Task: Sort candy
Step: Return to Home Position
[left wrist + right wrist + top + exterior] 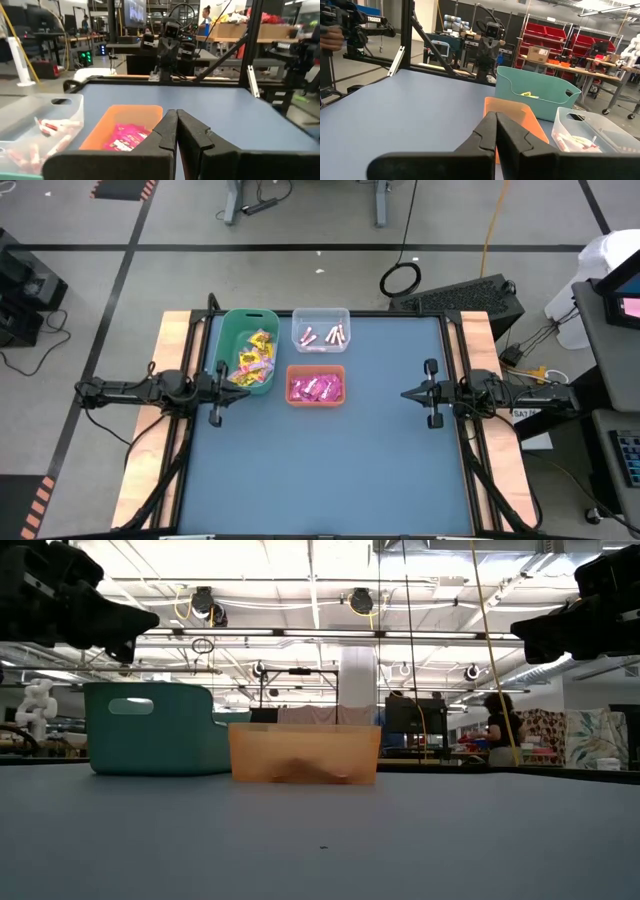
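- Magenta packets, where?
- In the orange bin, mid table. Yellow packets are in the green bin, pale sticks in the clear bin behind the orange one. I see no loose candy on the blue table.
- Pincers?
- Left gripper: fingers pressed together, nothing between them. Right gripper: same, clenched on nothing. Low view shows both raised off the table.
- Position?
- Left one is at the table's left edge, tip over the green bin's near corner in the high view. Right one is at the right edge, well apart from all three bins. They point inward at each other.
- So sorting looks done. Homing?
- My read, yes. To do it well: hold height, no dip. My left tip is the risk, since it's just beside the green bin's wall. Any retreat should go straight back along the arm's axis, away from the bin, not sideways across the rim.
- Right side?
- Nothing near it. Slow and level is enough.
- Jaws?
- Leave them shut. Nothing to drop, and closed fingers can't snag the bin's handle cutout.
- End check?
- Both arms level and mirrored in the high view, all three bins square to the table.
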